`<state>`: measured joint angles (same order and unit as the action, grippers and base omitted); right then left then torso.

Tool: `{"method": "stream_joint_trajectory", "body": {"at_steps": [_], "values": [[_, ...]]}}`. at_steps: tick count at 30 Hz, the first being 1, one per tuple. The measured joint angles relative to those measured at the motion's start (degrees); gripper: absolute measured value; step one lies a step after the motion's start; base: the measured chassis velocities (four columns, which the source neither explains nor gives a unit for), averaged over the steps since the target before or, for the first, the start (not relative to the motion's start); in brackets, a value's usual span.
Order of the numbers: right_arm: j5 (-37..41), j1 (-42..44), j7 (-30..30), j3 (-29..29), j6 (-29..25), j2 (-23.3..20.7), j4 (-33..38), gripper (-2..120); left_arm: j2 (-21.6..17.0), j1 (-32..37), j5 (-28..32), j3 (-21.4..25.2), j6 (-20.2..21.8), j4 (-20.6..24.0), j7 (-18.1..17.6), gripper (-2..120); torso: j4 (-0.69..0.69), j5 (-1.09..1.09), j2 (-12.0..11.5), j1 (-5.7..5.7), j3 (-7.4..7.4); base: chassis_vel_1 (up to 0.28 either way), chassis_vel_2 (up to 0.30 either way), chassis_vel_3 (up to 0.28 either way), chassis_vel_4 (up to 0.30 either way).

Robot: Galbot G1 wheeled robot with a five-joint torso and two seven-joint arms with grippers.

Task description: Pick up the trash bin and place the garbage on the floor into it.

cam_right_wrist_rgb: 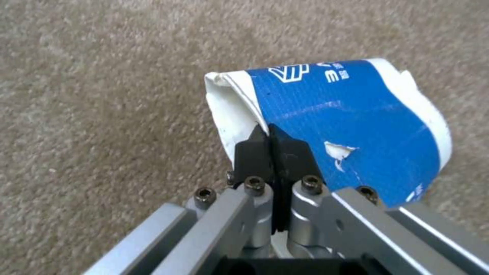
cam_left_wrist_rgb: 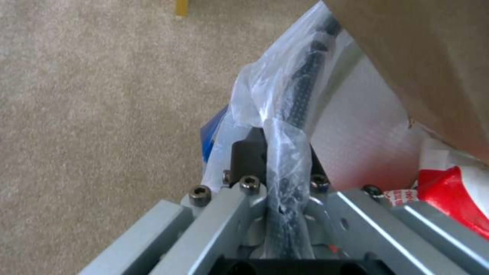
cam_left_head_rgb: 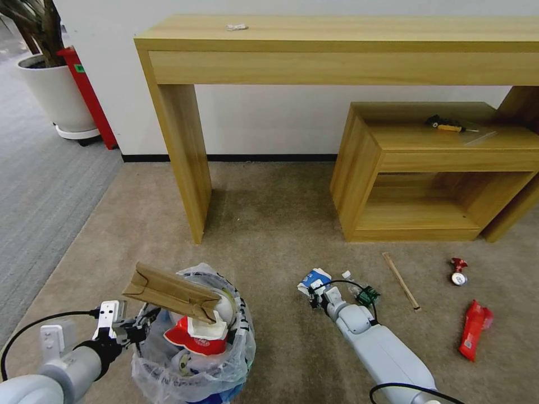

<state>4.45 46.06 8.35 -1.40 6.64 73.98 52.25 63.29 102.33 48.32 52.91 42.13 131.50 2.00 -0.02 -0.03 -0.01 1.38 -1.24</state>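
From the head camera, the trash bin (cam_left_head_rgb: pixel 193 348) stands on the beige carpet (cam_left_head_rgb: pixel 269 224) at the lower left, its crinkly plastic bag (cam_left_head_rgb: pixel 224 365) spilling over the rim. A flat piece of cardboard (cam_left_head_rgb: pixel 171 292) lies across the top of the bin, its long axis running from upper left down to the right, one end sticking out past the rim. Under it sits a red-and-white cup (cam_left_head_rgb: pixel 196 339).

The left gripper (cam_left_head_rgb: pixel 132 328) is at the bin's left edge. The left wrist camera shows what the head camera cannot: the black fingertips (cam_left_wrist_rgb: pixel 247 156) are pinched together on the bin's dark rim (cam_left_wrist_rgb: pixel 300 99) and the plastic bag wrapped over it.

The right gripper (cam_left_head_rgb: pixel 315 290) reaches down to the carpet in the middle of the scene, at the blue carton (cam_left_head_rgb: pixel 314 279). The right wrist camera makes the grasp clear: its black fingertips (cam_right_wrist_rgb: pixel 288 154) are closed narrow on the torn white edge of the blue carton (cam_right_wrist_rgb: pixel 346 126), which points away from the gripper with its open end nearest the fingers.

The head camera alone shows the litter further right on the carpet: a small bottle (cam_left_head_rgb: pixel 362 292) just beside the right wrist, a thin stick (cam_left_head_rgb: pixel 401 280) lying diagonally, a red can (cam_left_head_rgb: pixel 458 271) and a red wrapper (cam_left_head_rgb: pixel 474 329), all apart from one another.
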Motion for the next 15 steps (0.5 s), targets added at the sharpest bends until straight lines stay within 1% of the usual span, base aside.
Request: {"method": "stream_joint_trajectory", "body": {"at_steps": [6,9,10,11,13,14,15], "values": [[-2.32,1.63,-0.76,-2.23,-1.01,-0.15,3.45,0,-0.34,-0.45,0.22,0.0,0.0,-0.09,0.08,0,0.0,0.01,0.0,0.0,0.0,0.0,0.0,0.0,0.0],[-3.9,3.95,-0.89,-4.95,-2.42,-1.01,9.87,0,-0.33,-0.57,0.29,-0.08,0.0,-0.1,0.09,0,0.0,0.01,0.0,0.0,0.0,0.0,0.0,0.0,0.0],[-3.9,3.95,-0.89,-4.95,-2.42,-1.01,9.87,0,-0.33,-0.57,0.29,-0.08,0.0,-0.1,0.09,0,0.0,0.01,0.0,0.0,0.0,0.0,0.0,0.0,0.0],[-3.74,4.4,-0.85,-5.33,-2.42,-1.24,11.35,0,-0.33,-0.61,0.29,-0.12,0.0,-0.11,0.09,0,0.0,0.02,0.0,0.0,0.0,0.0,0.0,0.0,0.0],[-1.65,6.21,-0.65,-6.67,-2.04,-2.43,17.83,0,-0.57,-0.91,0.4,-0.3,0.0,-0.25,0.09,0,0.01,-0.02,0.01,0.0,0.01,0.0,0.0,0.0,0.0],[-1.65,6.21,-0.65,-6.67,-2.04,-2.43,17.83,0,-0.57,-0.91,0.4,-0.3,0.0,-0.25,0.09,0,0.01,-0.02,0.01,0.0,0.01,0.0,0.0,0.0,0.0],[-0.54,6.91,-0.47,-7.0,-1.81,-2.97,20.53,0,-0.86,-1.11,0.59,-0.35,0.0,-0.35,0.06,0,0.0,0.01,0.0,0.0,0.0,0.0,0.0,0.0,0.0]]}}
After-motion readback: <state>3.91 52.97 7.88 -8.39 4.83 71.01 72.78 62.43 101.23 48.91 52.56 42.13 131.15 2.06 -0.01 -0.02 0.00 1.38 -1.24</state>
